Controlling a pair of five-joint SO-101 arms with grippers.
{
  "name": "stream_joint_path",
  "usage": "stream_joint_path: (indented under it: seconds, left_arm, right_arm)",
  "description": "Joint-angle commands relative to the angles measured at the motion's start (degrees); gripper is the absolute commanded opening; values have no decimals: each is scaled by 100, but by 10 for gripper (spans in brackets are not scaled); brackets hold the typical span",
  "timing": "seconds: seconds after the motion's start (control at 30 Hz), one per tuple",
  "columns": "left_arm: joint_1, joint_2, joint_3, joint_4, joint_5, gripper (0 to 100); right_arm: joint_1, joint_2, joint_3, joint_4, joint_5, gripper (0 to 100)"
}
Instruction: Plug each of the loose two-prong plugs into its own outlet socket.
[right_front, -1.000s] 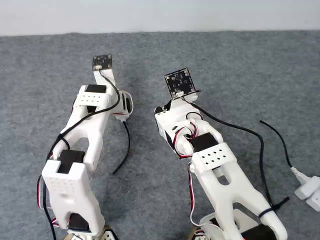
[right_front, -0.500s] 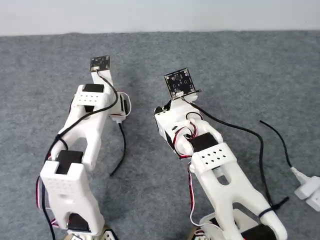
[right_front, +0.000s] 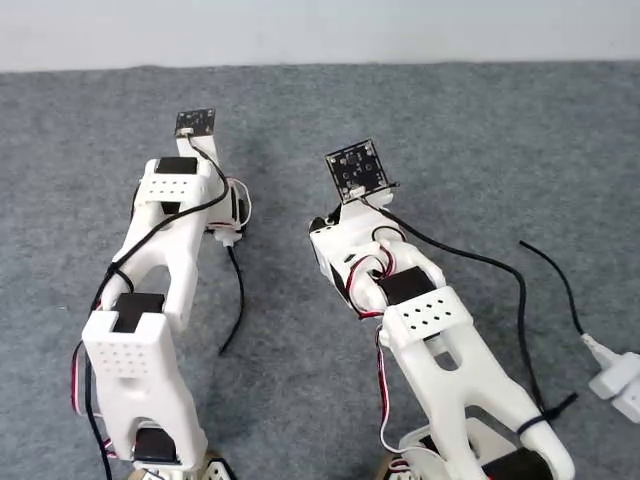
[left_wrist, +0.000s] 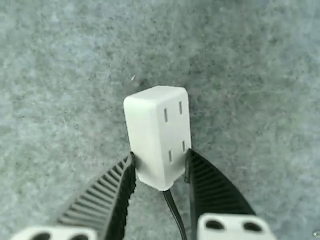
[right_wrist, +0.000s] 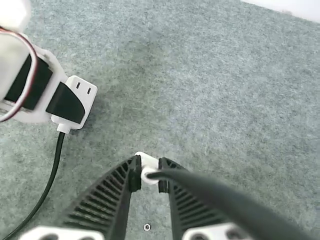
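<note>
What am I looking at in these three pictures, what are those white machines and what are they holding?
These are two small robot arms, the left arm and the right arm, side by side on a grey carpet-like surface. One picture looks down from above. The other two come from a camera on each arm's wrist, so you see its black pincer fingers up close. The left gripper is clamped on a white outlet block with slots and a black cord. The right gripper pinches a small white piece on a black cord, probably a plug, though its prongs are hidden. More white connectors lie on the surface beyond the right arm.
</note>
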Motion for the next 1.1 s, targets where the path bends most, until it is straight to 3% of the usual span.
stream_joint_path:
  seconds: [0.0,0.37,0.73,0.83,1.0,1.07]
  left_arm:
    - [-220,167,4,193,-123,145]
    - [-563,141,-189,0,-589,213]
    - [-633,185,-189,-105,-615,213]
    - [-580,202,-171,-132,-615,167]
    - [-571,273,-171,-413,-615,11]
    - [-571,273,-180,-404,-615,15]
  right_arm:
    - [22,-242,-70,4,62,8]
    - [22,-242,-70,4,70,8]
    - [22,-242,-70,4,70,8]
    - [22,-242,-70,4,70,8]
    - [22,-242,-70,4,70,8]
    - [22,-242,-62,4,70,8]
